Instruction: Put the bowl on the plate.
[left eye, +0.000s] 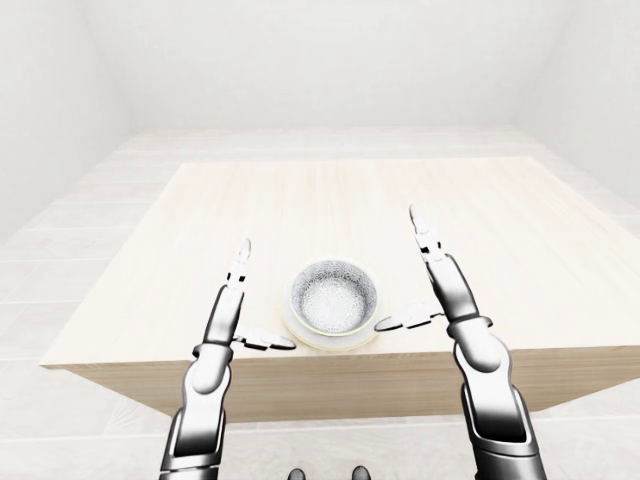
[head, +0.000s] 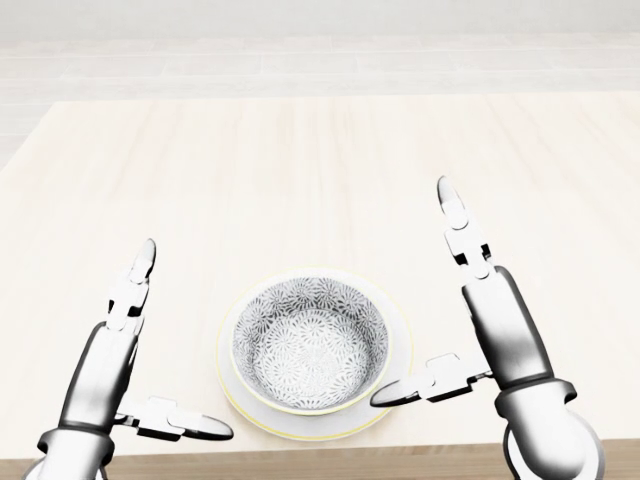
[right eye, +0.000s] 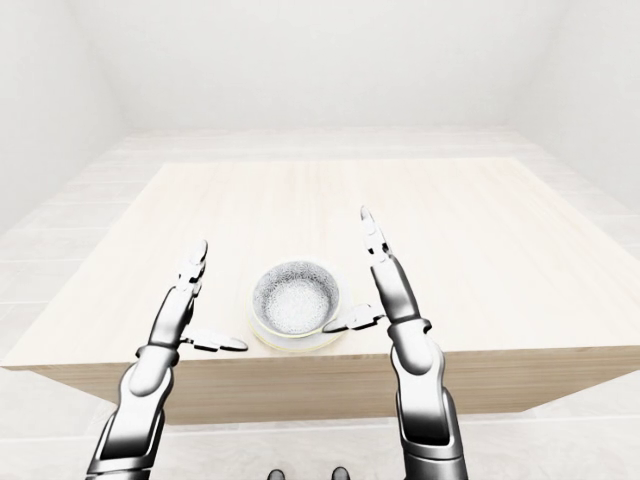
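Left hand (head: 103, 375): released. Its long fingers (head: 133, 285) are stretched straight toward the top of the head view, and its thumb (head: 185, 425) sticks out sideways toward the dishes. It grasps nothing. The thumb tip stops just short of the plate's left rim, and we see a gap of bare table between them.

Right hand (head: 503, 330): also released, in a mirrored pose. The fingers (head: 460, 225) are extended upward in the view and the thumb (head: 425, 385) is turned inward to the left. The thumb tip overlaps the plate's lower right edge in the head view. We cannot tell whether it touches the plate or hangs above it. It holds nothing.

Between the two open hands we note the round bowl with a grey-and-white floral pattern (head: 310, 345). It stands upright, mouth up, with nothing visible inside it. It sits on the white round plate with a thin yellow rim (head: 310, 428), roughly centred, and the plate shows as a ring all round it. Neither hand closes on the bowl.

The plate rests on the light wooden table (head: 300, 170), close to the edge nearest the robot. In the left-eye view it lies near the middle of that edge.

Around the table we see a pale tiled floor (left eye: 60, 280) and plain white walls (left eye: 320, 60).
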